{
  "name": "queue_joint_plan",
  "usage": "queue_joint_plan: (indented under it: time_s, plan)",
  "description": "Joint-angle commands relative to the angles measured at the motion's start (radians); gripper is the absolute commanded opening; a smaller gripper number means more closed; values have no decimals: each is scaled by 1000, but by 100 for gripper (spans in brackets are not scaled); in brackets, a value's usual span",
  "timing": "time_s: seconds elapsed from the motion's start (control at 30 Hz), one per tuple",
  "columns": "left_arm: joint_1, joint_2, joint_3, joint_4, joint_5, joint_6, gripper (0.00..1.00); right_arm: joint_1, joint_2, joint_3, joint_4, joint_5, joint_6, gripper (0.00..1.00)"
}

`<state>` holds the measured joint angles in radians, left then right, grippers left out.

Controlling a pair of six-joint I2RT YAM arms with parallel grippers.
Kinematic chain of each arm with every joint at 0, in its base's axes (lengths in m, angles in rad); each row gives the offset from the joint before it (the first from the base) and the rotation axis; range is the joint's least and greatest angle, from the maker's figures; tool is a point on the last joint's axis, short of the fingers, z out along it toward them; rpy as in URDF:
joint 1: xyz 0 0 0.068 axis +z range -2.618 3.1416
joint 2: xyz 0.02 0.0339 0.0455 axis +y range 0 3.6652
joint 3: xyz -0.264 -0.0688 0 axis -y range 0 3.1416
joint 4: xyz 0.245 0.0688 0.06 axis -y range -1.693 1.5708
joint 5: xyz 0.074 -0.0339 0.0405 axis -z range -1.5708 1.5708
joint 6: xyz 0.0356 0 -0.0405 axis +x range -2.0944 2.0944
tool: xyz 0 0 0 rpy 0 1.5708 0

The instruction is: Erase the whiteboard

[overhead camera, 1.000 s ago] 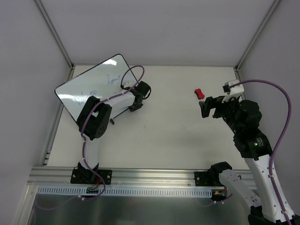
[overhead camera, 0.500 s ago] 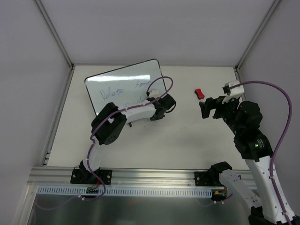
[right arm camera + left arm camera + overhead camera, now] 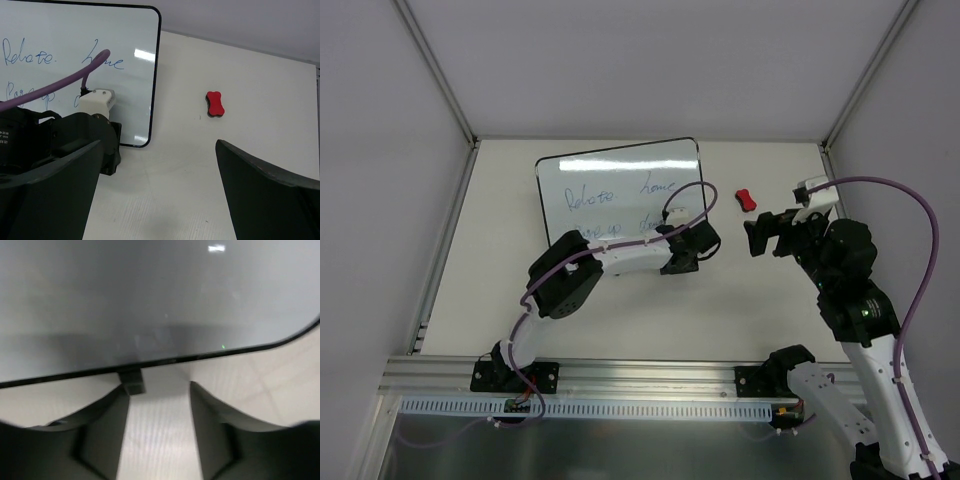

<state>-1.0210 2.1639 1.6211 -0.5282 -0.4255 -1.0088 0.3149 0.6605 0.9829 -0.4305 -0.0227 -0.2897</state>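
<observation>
The whiteboard [image 3: 620, 185] lies flat at the back middle of the table, black-framed, with blue handwriting on it. My left gripper [image 3: 692, 255] sits at the board's near edge by its right corner. In the left wrist view the jaws [image 3: 157, 387] stand apart with only bare table between them. The board's edge [image 3: 150, 300] and one small black foot [image 3: 132, 381] are just beyond the left fingertip. My right gripper [image 3: 765, 232] hovers wide open and empty to the right of the board [image 3: 60, 60]. The small red bone-shaped eraser [image 3: 215, 104] lies ahead of it.
The red eraser [image 3: 747, 199] rests on the table between the board's right edge and the right arm. My left arm [image 3: 60, 140] with its purple cable lies across the board's lower right part. Frame posts and walls border the table at the back and sides.
The left arm swept right, dragging and turning the whiteboard from the far left corner to the back middle. Its jaws then parted off the board's edge. The right arm stayed still.
</observation>
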Motion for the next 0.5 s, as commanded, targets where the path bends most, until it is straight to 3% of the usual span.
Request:
queue_joint_plan:
  time_s: [0.0,0.1,0.23,0.47]
  plan:
    - [-47,5,13,7,91,-4,56,7,-12,0,41,6,-11,99]
    - [-62,-21,26,7,68,21,72,9,-12,2,39,6,-11,99]
    - [-86,-65,75,8,33,88,84,9,-12,16,38,3,-6,99]
    - [-94,-229,154,8,-68,297,92,7,37,112,6,-6,20,99]
